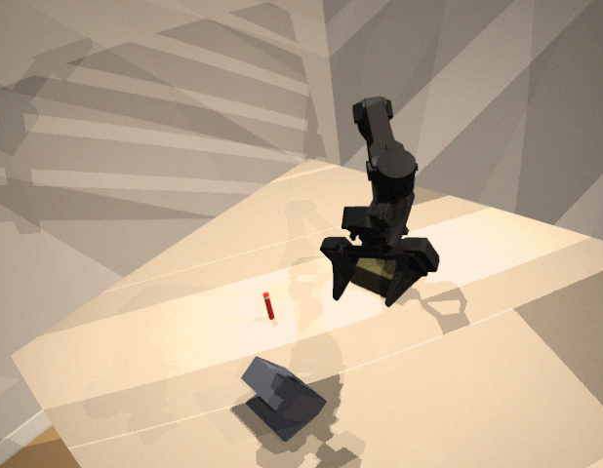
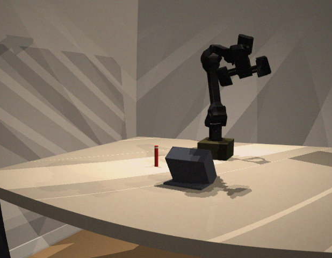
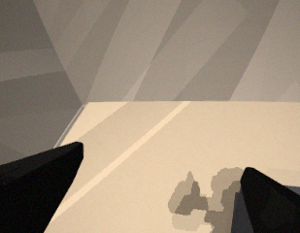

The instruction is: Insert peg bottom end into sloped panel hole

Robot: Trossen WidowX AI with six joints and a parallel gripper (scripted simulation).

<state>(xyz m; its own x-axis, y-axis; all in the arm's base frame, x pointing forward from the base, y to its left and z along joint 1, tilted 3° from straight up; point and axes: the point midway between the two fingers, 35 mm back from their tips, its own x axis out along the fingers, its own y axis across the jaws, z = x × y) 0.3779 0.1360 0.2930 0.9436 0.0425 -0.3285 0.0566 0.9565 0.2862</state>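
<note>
- Landmark: the sloped panel, a dark blue-grey block leaning over its flat foot on the table.
- Peg: red with a pale band near its top, standing upright on the table near the panel and apart from it, on the left of it in the exterior view. Not in the hole.
- Hole: in the top view only a dark trace shows at the panel's upper face; its shape cannot be made out.
- Gripper: raised well above the table, on the robot-base side of the panel. Fingers spread about as wide as they go, nothing between them.
- Wrist view: table, wall and, by one fingertip, a dark blue edge, probably the panel's. Peg not in that view.
- Step in hand, as judged: approach to the peg, before any grasp. Pick-up, insertion and release all outstanding.
- Next move, as judged: swing towards the peg's side of the panel, descend with the fingers open, straddle the peg and close squarely on it. The peg looks round, though flat sides cannot be ruled out.
- Risk, as judged: a finger brushing the slim peg could topple it.
</note>
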